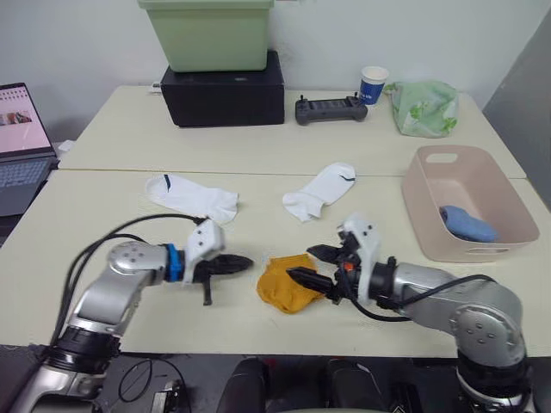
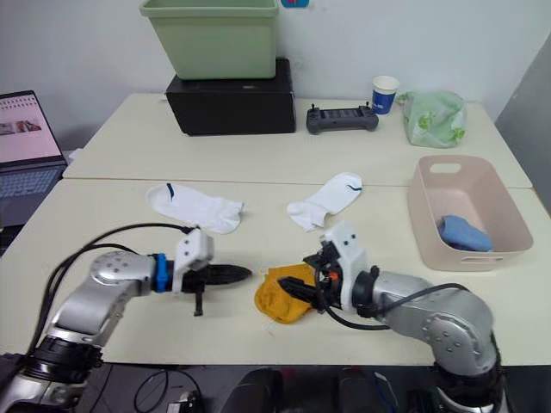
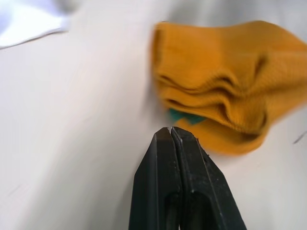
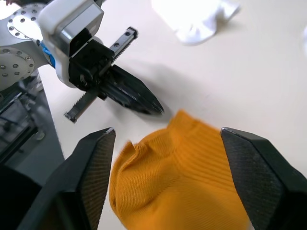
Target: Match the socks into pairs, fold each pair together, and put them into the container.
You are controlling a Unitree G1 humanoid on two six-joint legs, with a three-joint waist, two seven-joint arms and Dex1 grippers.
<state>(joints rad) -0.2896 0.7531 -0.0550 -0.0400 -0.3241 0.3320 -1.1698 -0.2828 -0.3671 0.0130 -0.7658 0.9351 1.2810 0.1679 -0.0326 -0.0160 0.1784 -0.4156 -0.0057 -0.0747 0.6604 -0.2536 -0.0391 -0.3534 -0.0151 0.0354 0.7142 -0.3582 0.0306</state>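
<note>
Left gripper (image 1: 244, 261) hangs low over the table, fingers pressed together, pointing to three o'clock. Right gripper (image 1: 314, 266) faces it, pointing to nine o'clock, fingers (image 4: 94, 158) spread wide apart, forearm lying nearly level.

The two eye views look forward and down from the robot's head over the whole worktop (image 1: 284, 155), from the near edge to the wall behind; the right eye sits slightly to the side, so both share nearly the same scene. The left wrist view looks along the left hand (image 3: 171, 136), very near the worktop surface, facing the folded orange socks (image 3: 225, 81). The right wrist view looks between its own hand's (image 4: 168, 139) fingers, close above the same orange socks, facing the left hand across them. Both wrist views share those socks
</note>
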